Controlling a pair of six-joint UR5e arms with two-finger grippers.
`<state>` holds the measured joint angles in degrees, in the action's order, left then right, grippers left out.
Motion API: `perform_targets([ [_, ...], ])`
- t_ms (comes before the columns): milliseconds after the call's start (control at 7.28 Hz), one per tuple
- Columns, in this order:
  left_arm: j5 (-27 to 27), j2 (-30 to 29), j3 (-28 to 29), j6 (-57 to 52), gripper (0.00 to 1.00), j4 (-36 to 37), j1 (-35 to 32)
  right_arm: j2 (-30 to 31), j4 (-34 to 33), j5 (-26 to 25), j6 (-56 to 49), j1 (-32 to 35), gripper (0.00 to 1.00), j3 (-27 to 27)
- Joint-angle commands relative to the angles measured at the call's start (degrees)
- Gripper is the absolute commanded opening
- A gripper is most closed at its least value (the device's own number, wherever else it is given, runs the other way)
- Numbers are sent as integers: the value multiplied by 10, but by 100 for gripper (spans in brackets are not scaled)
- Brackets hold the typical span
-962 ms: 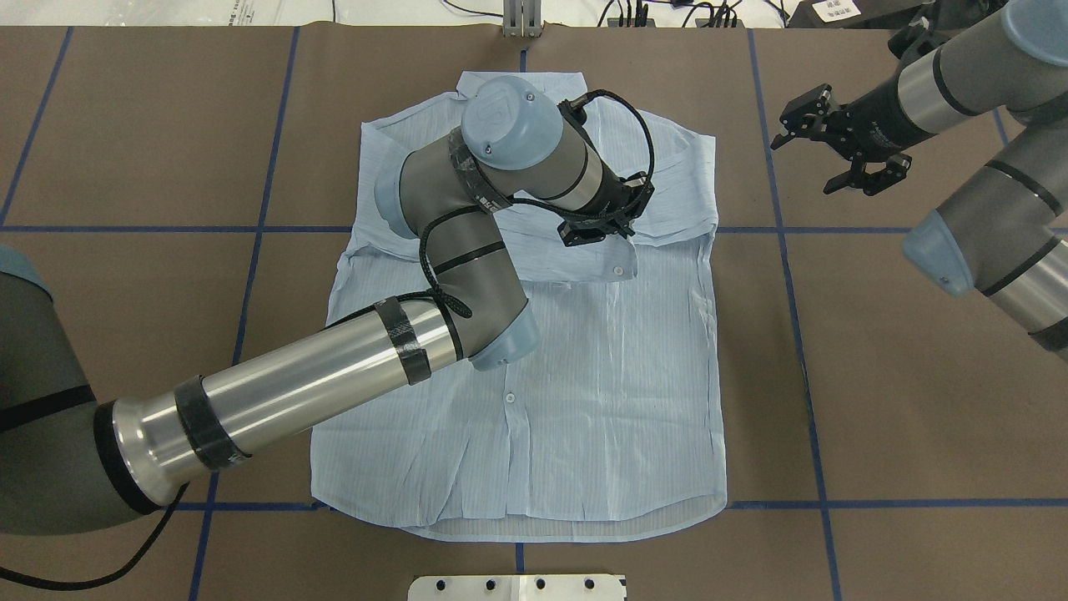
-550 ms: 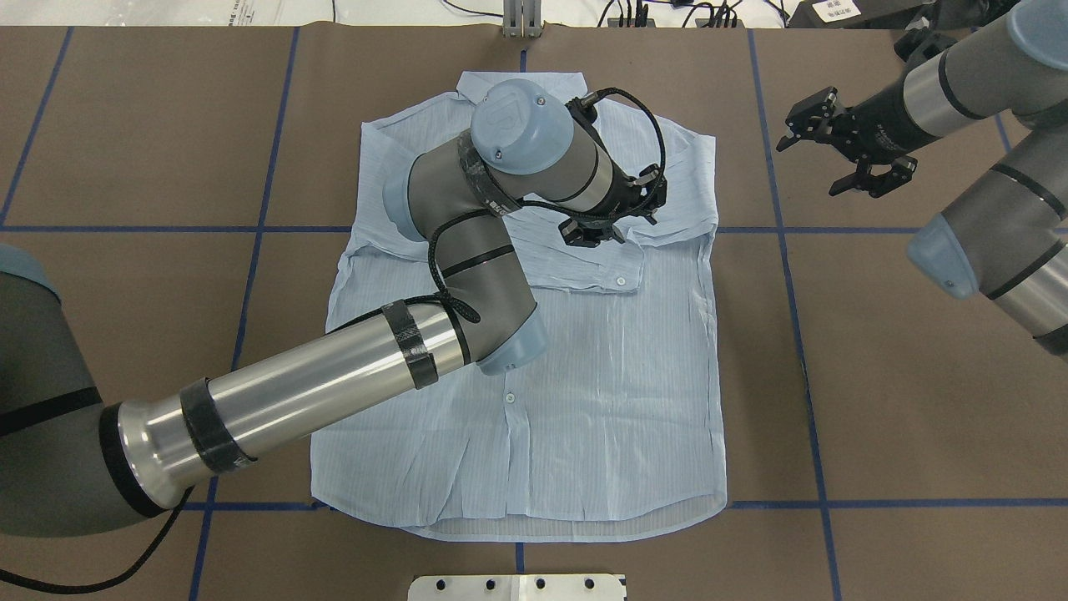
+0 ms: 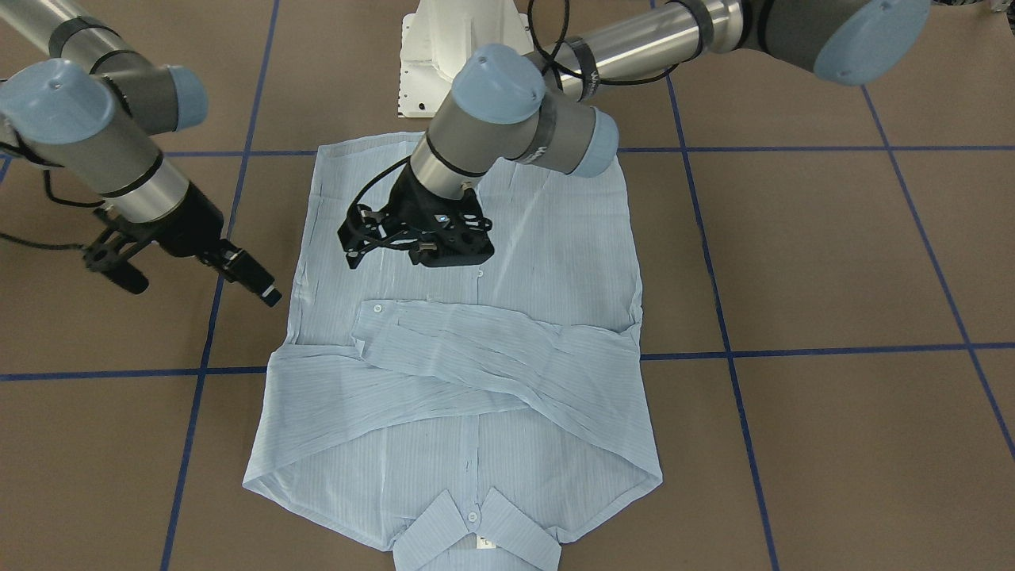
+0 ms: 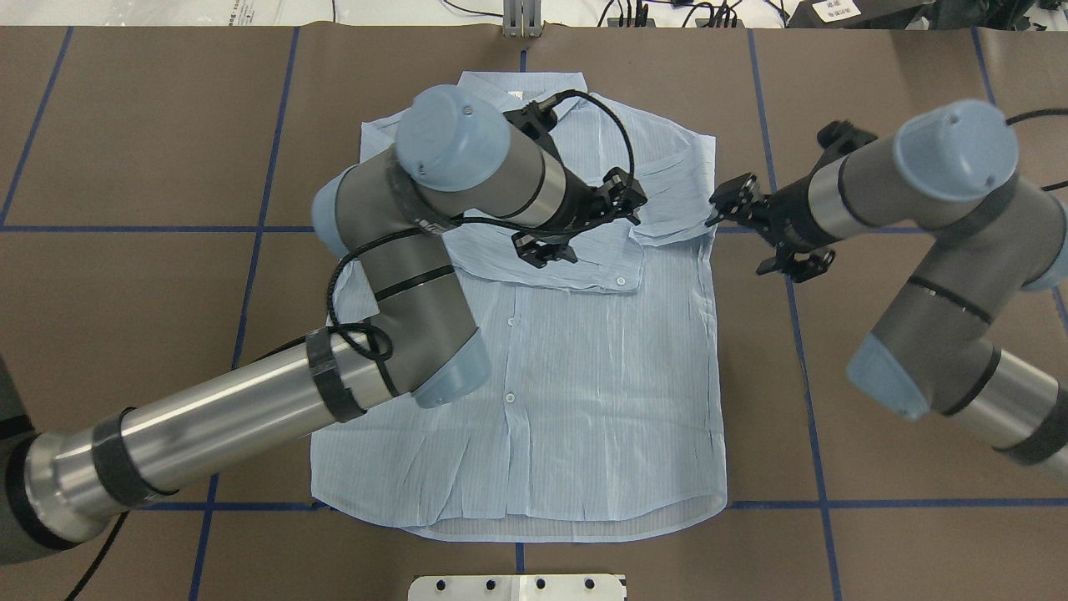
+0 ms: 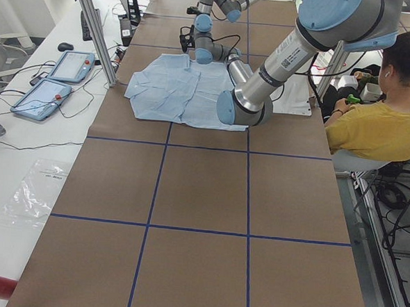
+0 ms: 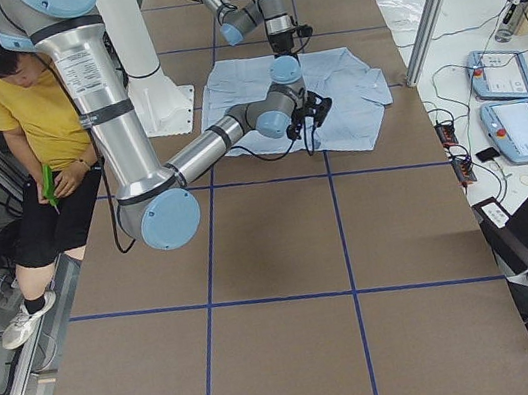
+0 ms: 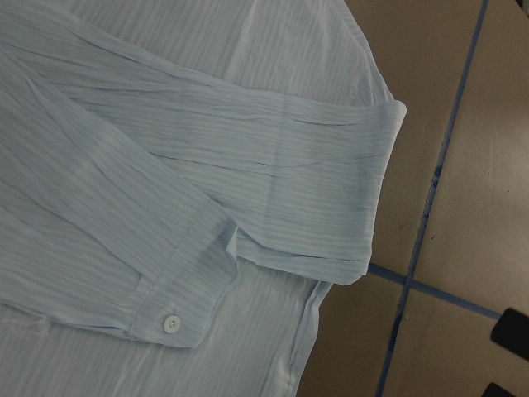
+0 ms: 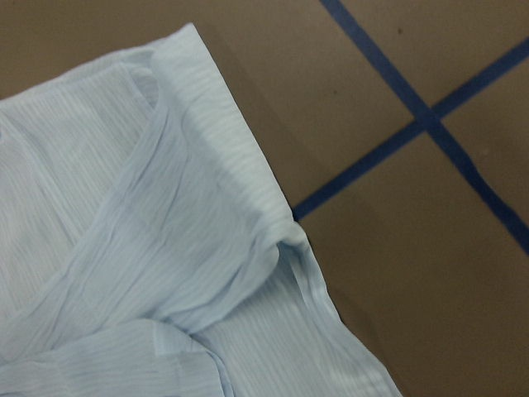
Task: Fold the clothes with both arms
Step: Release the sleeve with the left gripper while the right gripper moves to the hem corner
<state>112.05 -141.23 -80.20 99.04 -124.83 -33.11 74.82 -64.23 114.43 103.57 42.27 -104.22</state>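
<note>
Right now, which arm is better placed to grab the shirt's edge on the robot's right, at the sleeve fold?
Right. The right gripper hangs open just off that edge of the shirt. The left gripper is over the folded sleeve mid-shirt, farther away.

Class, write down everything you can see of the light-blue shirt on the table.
The shirt is thin, light blue, finely striped and wrinkly, lying flat, front up, on the brown table. Its pointed collar lies away from the robot. Both long sleeves are folded across the chest, one cuff button showing. The open left gripper hangs over the sleeves, the open right gripper at its side edge; contact is unclear.
</note>
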Motion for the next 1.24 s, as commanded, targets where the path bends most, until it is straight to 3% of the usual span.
perform_targets([
  [0, -2, 76, -82, -59, 92, 7, -19, 18, -185, -149, 80, -169, 95, -139],
  [550, 1, 110, -80, -135, 92, 7, -71, 81, -204, -277, 220, -342, 90, -160],
  [1099, 0, 111, -80, -134, 92, 6, -71, 93, -206, -283, 222, -358, 79, -158],
])
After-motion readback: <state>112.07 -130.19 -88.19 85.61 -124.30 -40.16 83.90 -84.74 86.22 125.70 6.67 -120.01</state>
